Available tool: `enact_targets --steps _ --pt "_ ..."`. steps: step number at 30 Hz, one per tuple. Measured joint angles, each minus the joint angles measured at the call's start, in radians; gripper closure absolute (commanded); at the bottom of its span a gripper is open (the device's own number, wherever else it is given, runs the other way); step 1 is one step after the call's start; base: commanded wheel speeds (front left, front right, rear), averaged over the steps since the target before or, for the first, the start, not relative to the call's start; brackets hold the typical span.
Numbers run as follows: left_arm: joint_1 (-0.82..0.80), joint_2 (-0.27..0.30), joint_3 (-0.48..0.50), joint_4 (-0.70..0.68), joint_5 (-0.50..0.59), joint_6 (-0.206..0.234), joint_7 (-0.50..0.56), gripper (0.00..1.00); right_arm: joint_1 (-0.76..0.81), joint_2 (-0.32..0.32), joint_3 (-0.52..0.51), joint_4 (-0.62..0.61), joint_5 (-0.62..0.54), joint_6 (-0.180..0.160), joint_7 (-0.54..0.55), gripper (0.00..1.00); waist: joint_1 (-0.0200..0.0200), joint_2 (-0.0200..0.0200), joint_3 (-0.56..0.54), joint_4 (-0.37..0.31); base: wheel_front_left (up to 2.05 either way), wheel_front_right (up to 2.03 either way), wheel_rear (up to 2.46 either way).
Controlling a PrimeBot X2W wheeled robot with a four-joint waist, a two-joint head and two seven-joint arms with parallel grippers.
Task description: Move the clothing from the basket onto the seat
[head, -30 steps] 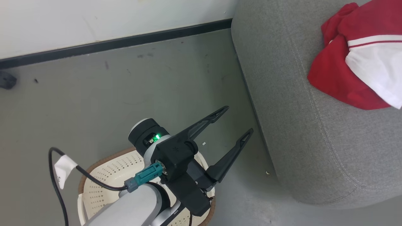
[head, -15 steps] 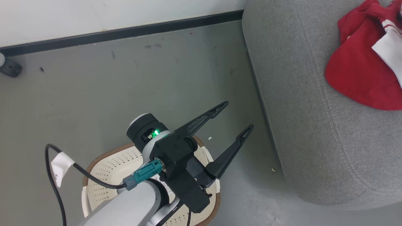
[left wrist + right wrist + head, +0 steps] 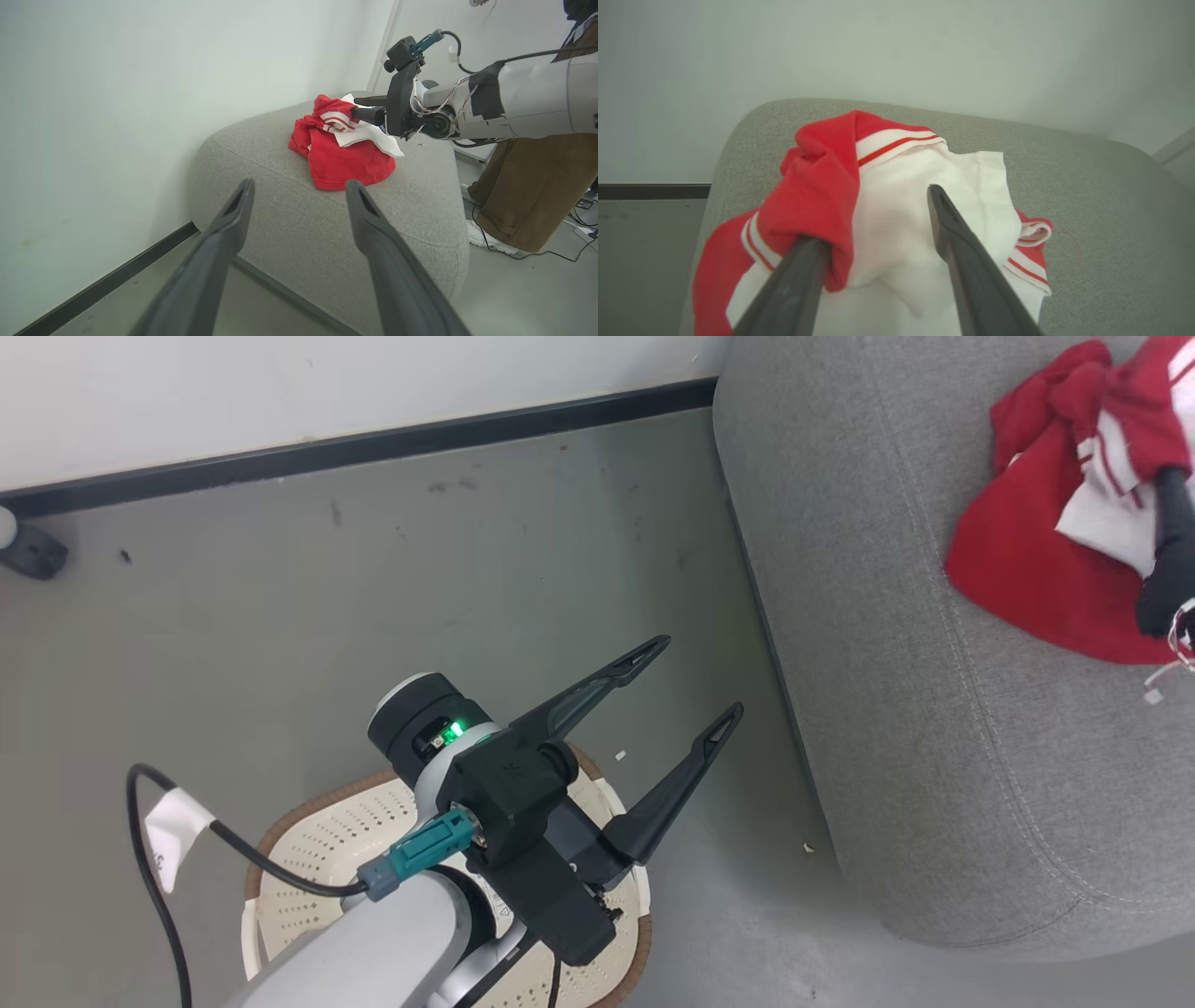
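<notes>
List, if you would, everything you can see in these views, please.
seat: one, grey, on the floor
clothing: one heap, red and white, on the seat
basket: one, cream with brown rim, on the floor
skirting: one, black, along the foot of the wall
person: one, brown trousers, beyond the seat
left hand: one, dark, open, over the basket
right hand: one, dark, open, fingers astride the clothing

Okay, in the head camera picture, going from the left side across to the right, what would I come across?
basket → left gripper → seat → clothing
</notes>
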Motion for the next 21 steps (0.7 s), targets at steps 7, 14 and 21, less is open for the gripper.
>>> enact_targets --steps 7,14,21 --pt "0.005 0.0 -0.004 0.003 0.0 0.0 -0.011 0.0 0.025 0.002 0.001 0.003 0.003 0.009 -0.001 0.0 0.0 0.0 -0.023 -0.014 0.0 0.0 0.0" --pt "0.042 0.001 -0.005 0.025 -0.002 0.001 -0.027 0.0 0.051 0.025 0.009 -0.025 0.003 0.017 -0.002 0.0 0.0 0.0 -0.057 -0.039 0.0 0.0 0.0" --pt "0.065 -0.004 -0.002 0.06 -0.014 0.001 -0.055 0.0 0.115 0.031 0.018 -0.087 -0.001 0.022 -0.002 0.0 -0.0001 -0.0001 -0.109 -0.058 0.0 0.0 0.0"
